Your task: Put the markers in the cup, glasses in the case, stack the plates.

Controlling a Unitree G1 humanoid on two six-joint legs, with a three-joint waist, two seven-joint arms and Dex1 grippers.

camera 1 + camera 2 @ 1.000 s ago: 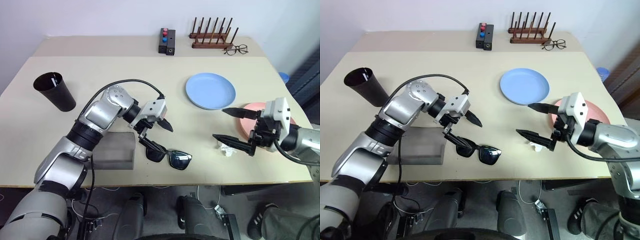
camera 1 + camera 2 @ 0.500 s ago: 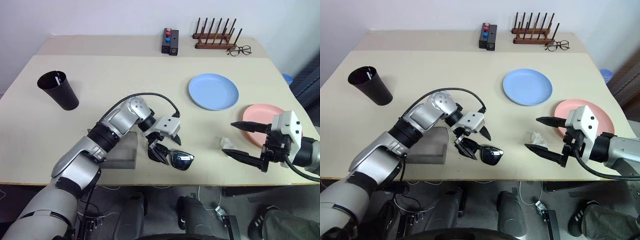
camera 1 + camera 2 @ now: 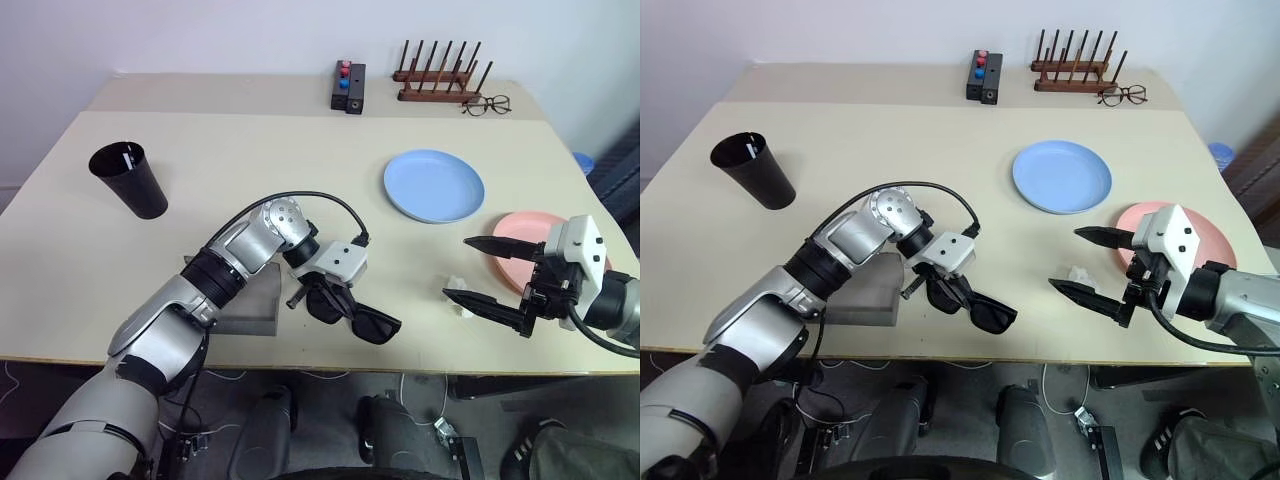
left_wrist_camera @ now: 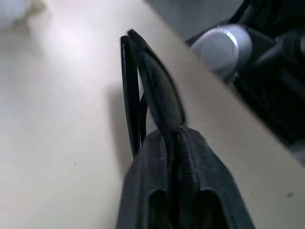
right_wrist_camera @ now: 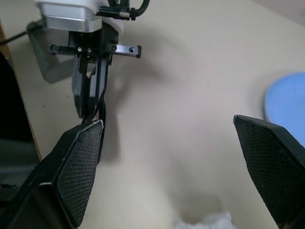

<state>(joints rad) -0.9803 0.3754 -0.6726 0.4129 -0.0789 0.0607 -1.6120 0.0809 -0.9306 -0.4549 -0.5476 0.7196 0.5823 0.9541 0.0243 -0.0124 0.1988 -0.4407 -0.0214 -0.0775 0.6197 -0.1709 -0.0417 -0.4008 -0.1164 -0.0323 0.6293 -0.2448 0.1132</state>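
The left end effector (image 3: 322, 296) is clamped on the black glasses (image 3: 358, 318), gripping them at one end of the frame so the rest hangs out toward the front edge of the counter (image 3: 250, 170); the left wrist view shows both fingers (image 4: 143, 195) pinched together on the frame. The grey case (image 3: 250, 305) lies just beside the glasses, partly under the left forearm. The step in hand appears to be carrying the glasses over to the case, and a grip so far to one end probably lets them swing or twist, so a slow, level move seems wise, with the frame lined up along the case's length before lowering. The right end effector (image 3: 488, 274) hovers wide and empty near the pink plate (image 3: 520, 232), well apart from the light blue plate (image 3: 434, 185).
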